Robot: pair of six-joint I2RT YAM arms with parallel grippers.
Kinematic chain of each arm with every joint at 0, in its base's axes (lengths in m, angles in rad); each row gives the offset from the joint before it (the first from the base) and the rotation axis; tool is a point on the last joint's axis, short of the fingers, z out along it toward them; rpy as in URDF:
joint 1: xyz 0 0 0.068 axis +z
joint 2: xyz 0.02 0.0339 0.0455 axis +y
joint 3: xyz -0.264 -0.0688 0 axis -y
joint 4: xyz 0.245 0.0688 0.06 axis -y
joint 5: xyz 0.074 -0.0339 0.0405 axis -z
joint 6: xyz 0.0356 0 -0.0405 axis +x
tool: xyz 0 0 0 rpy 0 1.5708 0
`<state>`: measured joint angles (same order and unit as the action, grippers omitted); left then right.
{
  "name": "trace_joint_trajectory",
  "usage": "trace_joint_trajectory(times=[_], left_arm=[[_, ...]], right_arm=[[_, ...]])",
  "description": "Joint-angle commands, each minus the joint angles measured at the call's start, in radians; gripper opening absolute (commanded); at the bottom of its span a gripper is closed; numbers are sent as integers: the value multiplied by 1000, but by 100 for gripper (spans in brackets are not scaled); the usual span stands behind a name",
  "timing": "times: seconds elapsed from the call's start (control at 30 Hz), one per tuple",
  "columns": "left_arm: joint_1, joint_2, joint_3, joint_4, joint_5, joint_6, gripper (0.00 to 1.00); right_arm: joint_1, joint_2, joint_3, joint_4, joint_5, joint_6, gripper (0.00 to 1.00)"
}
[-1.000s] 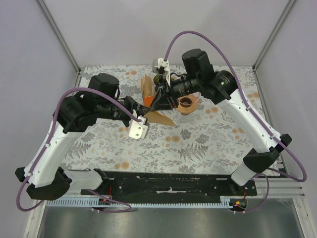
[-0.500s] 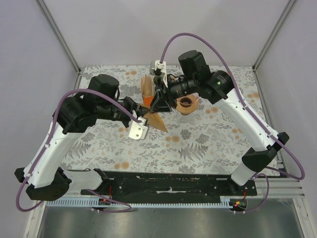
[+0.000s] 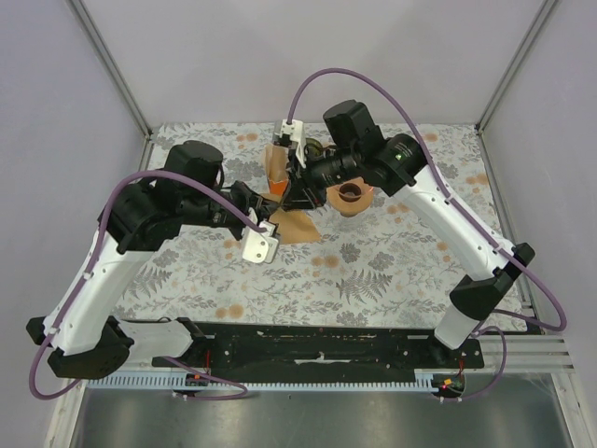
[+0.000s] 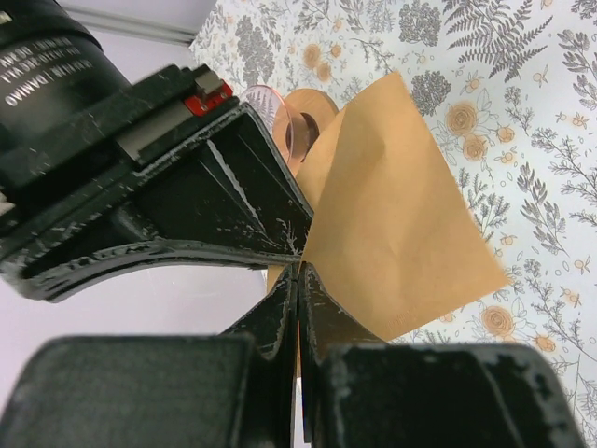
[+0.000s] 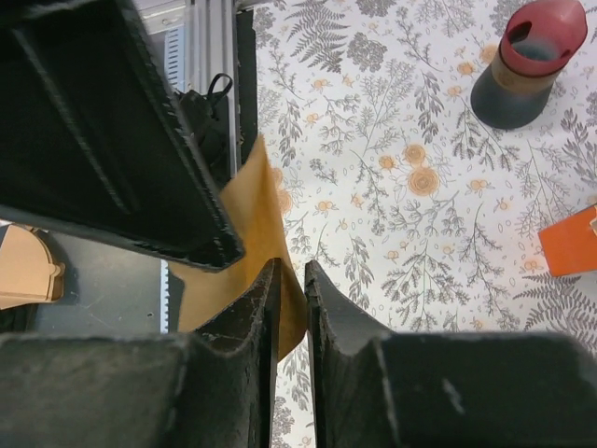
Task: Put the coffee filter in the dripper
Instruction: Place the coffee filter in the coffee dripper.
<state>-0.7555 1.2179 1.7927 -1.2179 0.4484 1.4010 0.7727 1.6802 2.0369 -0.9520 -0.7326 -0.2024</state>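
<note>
The left gripper (image 4: 298,268) pinches the brown coffee filter (image 4: 401,224), mid-frame in the top view, just left of the dripper (image 3: 353,196). The right gripper (image 5: 291,273) has its fingers narrowly apart at the filter's edge; I cannot tell whether they grip it.

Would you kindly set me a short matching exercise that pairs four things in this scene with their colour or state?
Things:
1. coffee filter
2. dripper
3. left claw
4. tablecloth

Colour or state:
A. floral print
B. shut on the coffee filter
C. tan, pinched at one edge
D. standing upright, no paper inside

Pairs: 1-C; 2-D; 3-B; 4-A
</note>
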Motion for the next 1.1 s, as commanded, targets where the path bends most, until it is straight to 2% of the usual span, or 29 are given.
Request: trace_joint_trajectory(times=[0.0, 0.1, 0.2, 0.27, 0.37, 0.5, 0.57, 0.63, 0.7, 0.83, 0.97, 1.07], left_arm=[[-7, -29, -9, 40, 19, 38, 2], [-10, -31, -12, 40, 18, 38, 2], [-10, -32, -13, 41, 13, 39, 2], [-10, -37, -22, 58, 10, 24, 2], [-10, -55, -55, 161, -14, -83, 2], [-10, -106, -156, 438, -91, -374, 43], [-8, -126, -193, 567, -147, -570, 55], [-8, -121, -197, 658, -207, -760, 61], [-8, -110, -184, 710, -279, -946, 64], [-7, -71, -151, 753, -442, -1323, 63], [24, -46, -158, 816, -591, -1540, 56], [50, 1, -110, 784, -657, -1634, 54]], right_arm=[[2, 16, 26, 16, 24, 26, 22], [0, 18, 23, 24, 9, 34, 16], [0, 15, 25, 32, -13, 37, 1], [-1, 13, 22, 42, -4, 46, 0], [-10, 6, 10, 70, 59, 76, 0], [-41, -34, -62, 188, 154, 170, 0], [-52, -60, -102, 254, 240, 227, 0], [-55, -79, -124, 304, 330, 257, 0], [-56, -91, -141, 346, 427, 293, 0], [-52, -119, -184, 458, 587, 375, 0], [-23, -148, -253, 573, 703, 414, 0], [11, -168, -279, 622, 792, 405, 0]])
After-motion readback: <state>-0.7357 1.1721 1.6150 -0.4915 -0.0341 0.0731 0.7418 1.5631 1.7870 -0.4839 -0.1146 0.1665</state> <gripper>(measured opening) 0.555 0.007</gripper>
